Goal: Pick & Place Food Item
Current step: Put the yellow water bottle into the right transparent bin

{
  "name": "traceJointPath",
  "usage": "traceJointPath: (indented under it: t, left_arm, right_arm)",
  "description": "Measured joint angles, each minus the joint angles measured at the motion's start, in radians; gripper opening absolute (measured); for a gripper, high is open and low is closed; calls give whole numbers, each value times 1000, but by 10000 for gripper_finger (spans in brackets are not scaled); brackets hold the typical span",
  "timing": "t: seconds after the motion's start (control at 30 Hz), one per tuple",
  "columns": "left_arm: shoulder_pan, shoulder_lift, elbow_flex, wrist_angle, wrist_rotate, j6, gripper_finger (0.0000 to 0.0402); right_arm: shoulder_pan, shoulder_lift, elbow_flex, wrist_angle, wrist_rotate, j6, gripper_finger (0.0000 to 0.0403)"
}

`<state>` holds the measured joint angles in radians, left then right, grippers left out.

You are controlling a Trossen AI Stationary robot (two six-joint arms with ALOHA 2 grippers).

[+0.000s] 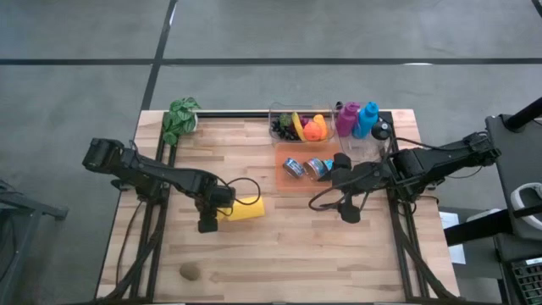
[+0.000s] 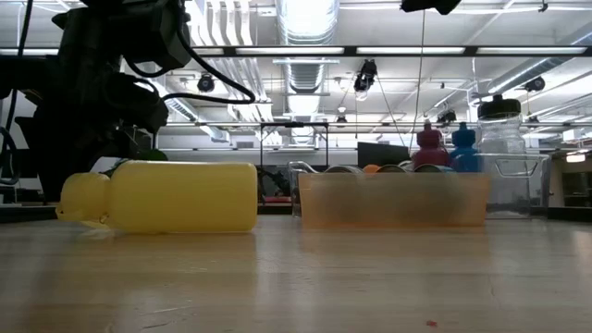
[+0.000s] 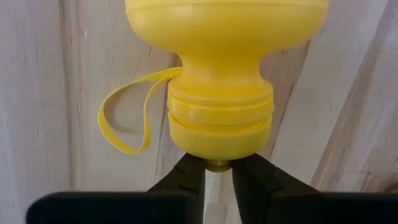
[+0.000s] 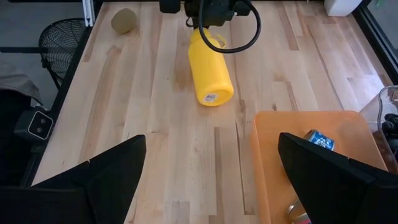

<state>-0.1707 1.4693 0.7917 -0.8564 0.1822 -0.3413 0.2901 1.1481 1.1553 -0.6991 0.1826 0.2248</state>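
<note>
Yellow bottle lies on its side on the bare wood, left-of-centre on the table, well apart from the orange tray that sits toward the right.

Long axis: runs roughly left-right across the table in the high view. Cap end points at my left arm, flat base points toward the tray.

Left gripper is right at the cap end, in line with that axis. From the left wrist view its 2 fingers stand nearly together, with only a narrow slot between them, and a small nub at the cap's tip sits in that slot. I read this as the fingers pinching in on the cap tip, but I cannot tell whether they have firm hold yet. The yellow carry loop hangs off the neck to one side, clear of the fingers.

Right gripper waits over the near edge of the tray, fingers spread wide, holding nothing. It faces the bottle's base from well off.

Judgement: left arm is much the nearer and owns this pick. The grip is end-on, along the axis, on a narrow point, so I expect the heavy body to droop or swing on lift.

Small brownish object near the front-left corner, untouched.
</note>
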Motion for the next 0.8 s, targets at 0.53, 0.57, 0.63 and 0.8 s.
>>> traceJointPath:
  t: [0.53,0.57,0.63,0.8]
  left_arm:
    - [0,0,322,-381,-43,9,57]
    - [0,0,345,-413,-25,9,57]
    - [1,1,395,-472,17,11,57]
    - [2,9,506,-627,101,1,57]
  right_arm:
    - [0,0,0,0,0,0,364]
    - [0,0,0,0,0,0,364]
    - [0,0,0,0,0,0,364]
    - [0,0,0,0,0,0,364]
